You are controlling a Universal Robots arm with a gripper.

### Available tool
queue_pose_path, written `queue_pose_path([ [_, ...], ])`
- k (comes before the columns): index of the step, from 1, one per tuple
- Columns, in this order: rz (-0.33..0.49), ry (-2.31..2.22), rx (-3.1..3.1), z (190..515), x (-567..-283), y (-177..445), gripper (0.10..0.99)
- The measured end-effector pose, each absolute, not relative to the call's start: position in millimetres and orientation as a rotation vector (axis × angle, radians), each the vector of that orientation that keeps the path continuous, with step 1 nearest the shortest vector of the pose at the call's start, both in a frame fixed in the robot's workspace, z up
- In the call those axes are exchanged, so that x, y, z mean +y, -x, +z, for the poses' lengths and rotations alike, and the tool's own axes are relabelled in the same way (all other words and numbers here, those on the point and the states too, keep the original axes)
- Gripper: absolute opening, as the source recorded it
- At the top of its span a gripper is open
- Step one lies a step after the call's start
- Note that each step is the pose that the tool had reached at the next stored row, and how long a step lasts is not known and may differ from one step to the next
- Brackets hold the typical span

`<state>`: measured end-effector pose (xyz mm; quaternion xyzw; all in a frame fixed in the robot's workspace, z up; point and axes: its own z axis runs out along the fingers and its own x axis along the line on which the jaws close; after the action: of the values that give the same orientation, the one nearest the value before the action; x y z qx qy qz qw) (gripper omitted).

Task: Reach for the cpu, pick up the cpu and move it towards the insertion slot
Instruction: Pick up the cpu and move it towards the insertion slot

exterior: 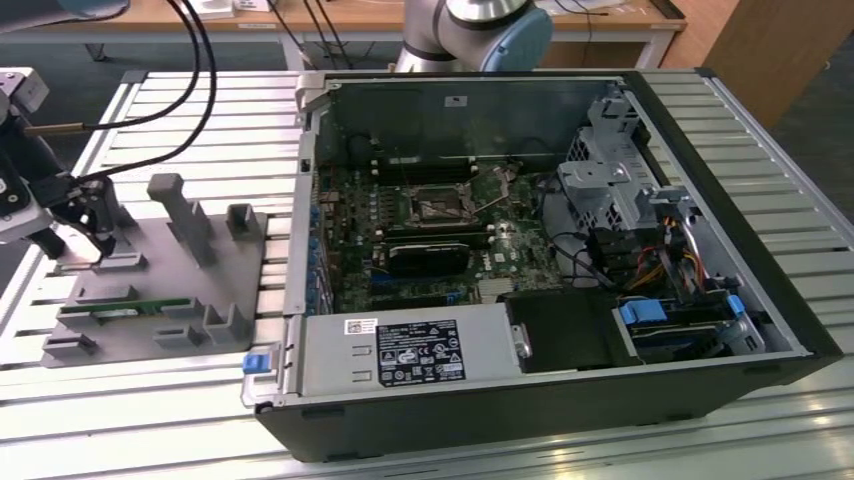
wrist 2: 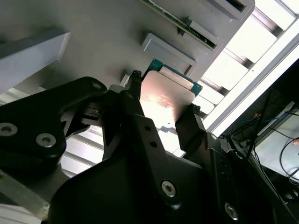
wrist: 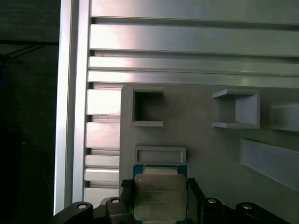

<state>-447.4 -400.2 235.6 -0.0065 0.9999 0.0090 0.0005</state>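
Black matte fingers [wrist 2: 187, 128] of the gripper [wrist 2: 164, 92] pinch the cpu [wrist: 160, 195] by two opposite edges at the grey moulded fixture plate [exterior: 160, 290], nine o'clock from the open computer case [exterior: 534, 410]. The chip is thin and flat, a glossy silver lid on a green board, so the hold is probably best light, square and level, clear of the plate's raised pocket walls. The insertion slot [exterior: 438, 208], a dark metal-framed square, lies well apart at the gripper's three o'clock.
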Motion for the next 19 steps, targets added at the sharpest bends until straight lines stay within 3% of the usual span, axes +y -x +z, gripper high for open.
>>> queue_pose_path([
  [19, 0.026, 0.02, 3.141, 255, -399, 447, 0.541],
])
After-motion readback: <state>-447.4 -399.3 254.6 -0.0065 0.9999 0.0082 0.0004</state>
